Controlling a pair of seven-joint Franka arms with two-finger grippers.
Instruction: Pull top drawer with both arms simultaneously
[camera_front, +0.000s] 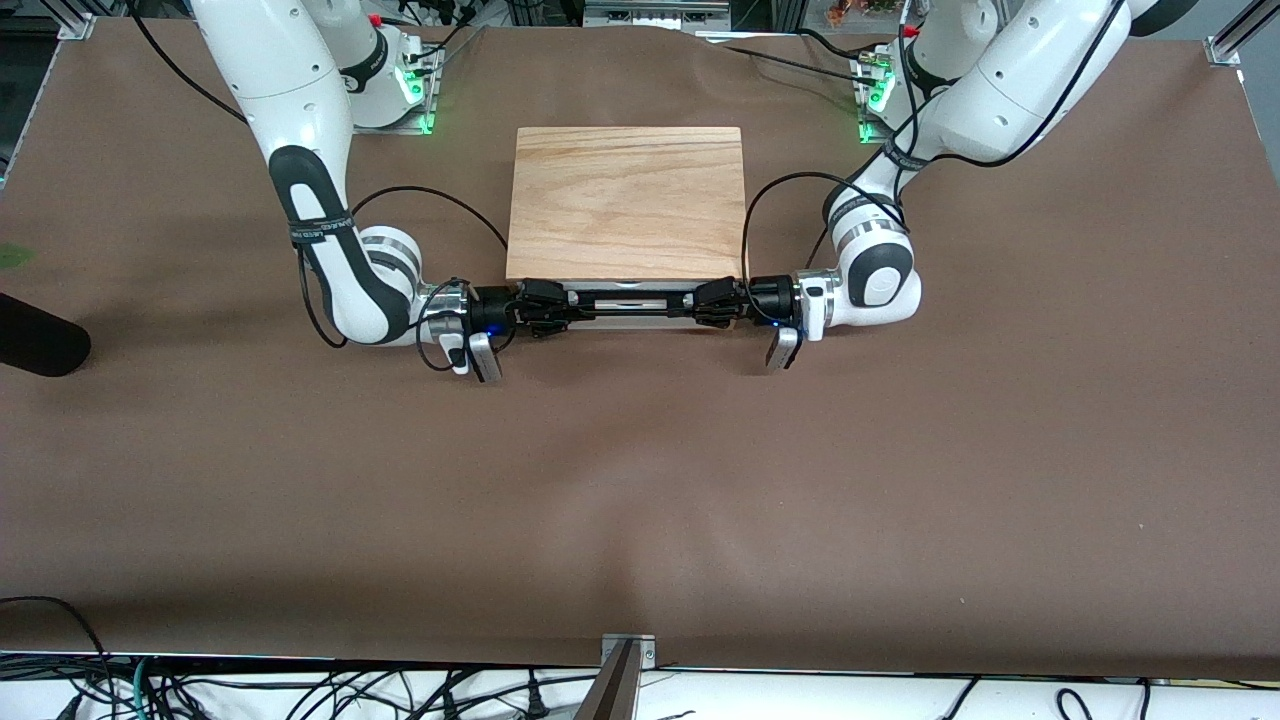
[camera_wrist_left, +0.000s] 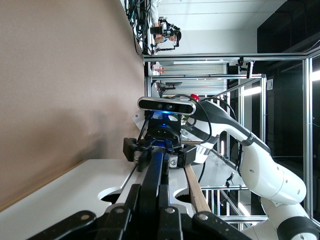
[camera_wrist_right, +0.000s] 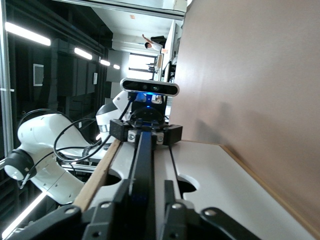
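- Front view puts the cabinet (camera_front: 627, 200) at upper centre of the frame, its wooden top facing up; the top drawer (camera_front: 625, 312) shows as a thin white strip along the cabinet's lower edge, seemingly barely out.
- The handle (camera_front: 625, 297) is a long black bar running straight across the frame, its long axis parallel to the drawer front.
- My left gripper (camera_front: 716, 301) comes in from the right of the frame and sits at that end of the bar, fingers clamped tight on it.
- My right gripper (camera_front: 538, 303) comes in from the left and sits at the other end; its fingers straddle the bar, but I cannot tell whether they have it pinched.
- Both wrist views look straight down the bar: left wrist view shows the handle (camera_wrist_left: 152, 185) running to the other gripper, right wrist view the same (camera_wrist_right: 142, 165).
- Each arm has its own end, neither is nearer.
- I judge the pull must go toward the lower edge of the frame, square to the bar, both hands moving evenly so the drawer does not skew.
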